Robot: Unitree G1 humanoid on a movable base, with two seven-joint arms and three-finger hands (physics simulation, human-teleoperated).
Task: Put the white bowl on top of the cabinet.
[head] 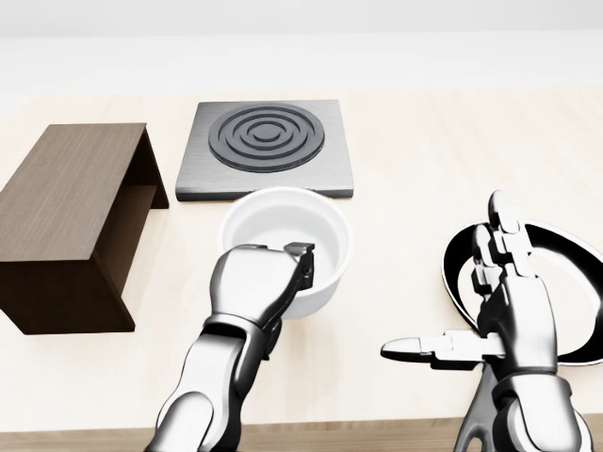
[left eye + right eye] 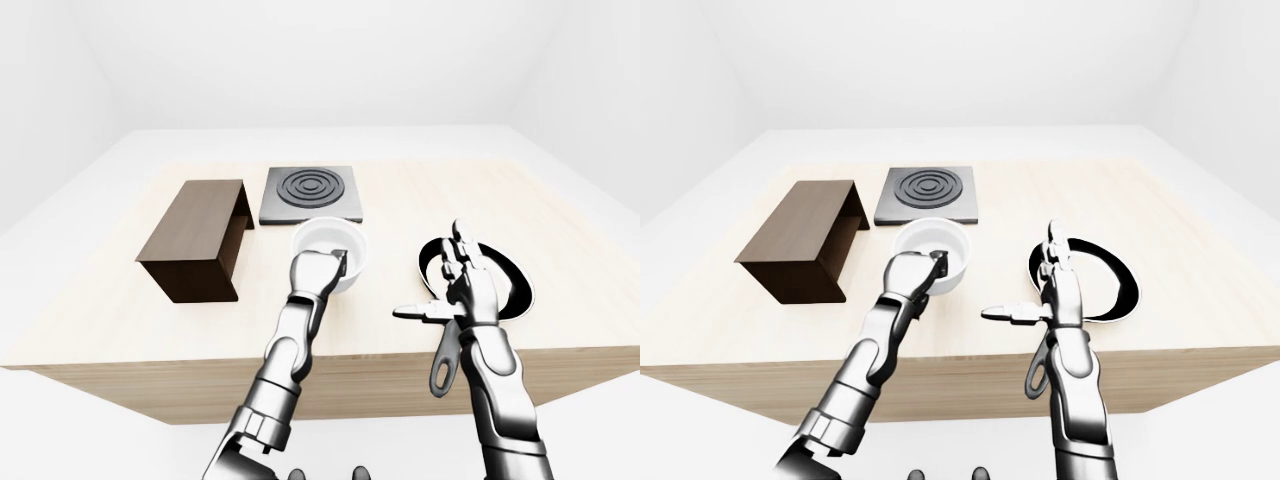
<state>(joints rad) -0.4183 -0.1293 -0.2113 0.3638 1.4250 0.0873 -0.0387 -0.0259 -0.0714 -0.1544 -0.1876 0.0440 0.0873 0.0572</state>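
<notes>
- Left-eye view: the white bowl (image 2: pixel 329 255) sits in the grip of the left hand (image 2: pixel 316 275), whose fingers close over the bowl's near rim; the cabinet (image 2: pixel 198 239) lies to the left of the bowl, its long axis running from near to far, and its flat top is bare. So the coming move, as I judge it, is a carry leftward and slightly up, and the left hand is plainly the nearer one to the cabinet
- Left-eye view, right side: the right hand (image 2: pixel 458 290) holds nothing, its fingers spread upright and its thumb pointing left, in line with the black pan (image 2: pixel 512 283) that rests on the tabletop (image 2: pixel 420 195)
- Head view: the bowl appears between the cabinet's open side on the left and the pan on the right, just near of the square stove plate (image 1: pixel 266 149), whose near edge it overlaps in the picture. It is a plain, round, straight-walled white bowl with nothing inside, tipped a little toward the hand. Whether its base has left the tabletop I cannot tell for sure, though it seems lifted
- Right-eye view: the same layout shows; the cabinet's top stands higher than the tabletop, so the bowl must clear that near right edge before it can be set down
</notes>
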